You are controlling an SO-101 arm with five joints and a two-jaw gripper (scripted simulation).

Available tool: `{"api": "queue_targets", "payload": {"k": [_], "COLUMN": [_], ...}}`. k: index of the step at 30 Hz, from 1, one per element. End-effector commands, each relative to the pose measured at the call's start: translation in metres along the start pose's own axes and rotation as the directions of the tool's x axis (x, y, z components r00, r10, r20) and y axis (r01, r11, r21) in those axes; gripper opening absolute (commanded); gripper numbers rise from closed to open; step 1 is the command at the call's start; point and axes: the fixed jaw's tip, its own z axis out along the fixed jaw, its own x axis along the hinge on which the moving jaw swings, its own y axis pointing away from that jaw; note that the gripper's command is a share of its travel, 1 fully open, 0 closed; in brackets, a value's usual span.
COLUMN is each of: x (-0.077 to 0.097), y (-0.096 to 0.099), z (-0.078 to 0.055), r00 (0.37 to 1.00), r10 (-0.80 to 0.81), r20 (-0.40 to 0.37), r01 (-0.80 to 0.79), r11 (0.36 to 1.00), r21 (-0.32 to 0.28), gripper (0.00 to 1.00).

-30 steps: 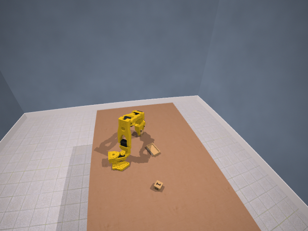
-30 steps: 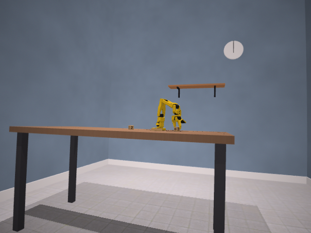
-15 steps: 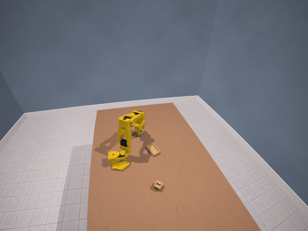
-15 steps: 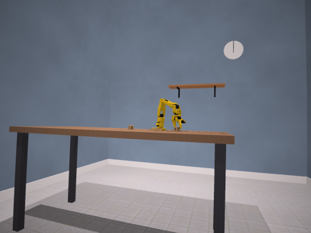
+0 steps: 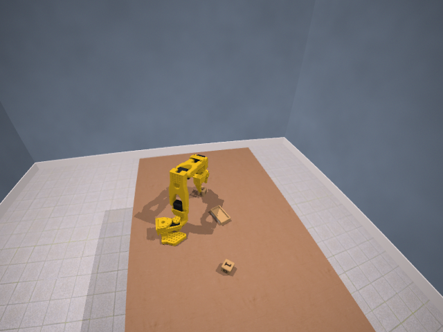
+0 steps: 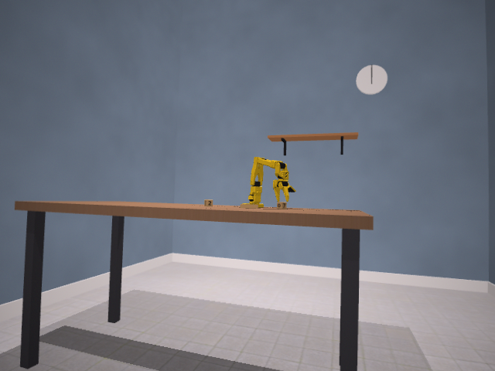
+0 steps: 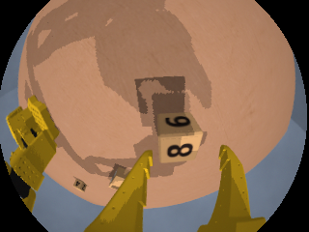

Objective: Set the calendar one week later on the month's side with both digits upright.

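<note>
Two cubes are seen outside the shallow wooden tray [image 5: 215, 216] [image 7: 117, 180], whose bare inner floor is exposed in the top view as it rests on the table [image 5: 250, 250] [image 6: 192, 214] [image 7: 241, 72]. The near cube [image 5: 203, 191] [image 6: 281, 205] [image 7: 179, 137] is set on the tabletop below the gripper [image 5: 203, 187] [image 6: 281, 199] [image 7: 186, 152], with an 8 and a digit that may be read as 6 or 9 shown to the wrist camera, and a 7 shown in the exterior view. The jaws are parted, with nothing gripped; visible gaps are left on both sides of the cube in the wrist view. The far cube [image 5: 228, 265] [image 6: 208, 202] [image 7: 80, 184] is placed well apart, on the other side of the tray, a 1 turned upward and a 2 seen from the side. The tray is partly hidden by a finger in the wrist view. The yellow arm [image 5: 178, 189] [image 6: 256, 175] is bent over the tabletop, its shadow cast around the tray. On the blue wall, a shelf [image 6: 313, 137] and a round clock [image 6: 366, 79] are mounted.

The yellow plastic jaws [image 5: 203, 184] [image 6: 281, 200] have risen a little, right of centre in the exterior frame. A moment ago their tips reached down over the sides of the light wooden cube with black digits [image 5: 203, 191] [image 6: 281, 205] [image 7: 179, 137]; now they stand higher, near its top edge. More of the cube's face shows there, and the black-and-yellow wrist above has lifted slightly too.
</note>
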Motion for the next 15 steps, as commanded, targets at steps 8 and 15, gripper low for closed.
{"api": "queue_targets", "payload": {"k": [8, 15], "x": [-0.002, -0.002], "y": [-0.005, -0.004], "z": [-0.042, -0.044], "r00": [1.000, 1.000], "r10": [-0.006, -0.006], "r20": [0.004, 0.004], "r01": [0.005, 0.005], "r11": [0.998, 0.998], "r21": [0.065, 0.065], "gripper": [0.36, 0.36]}}
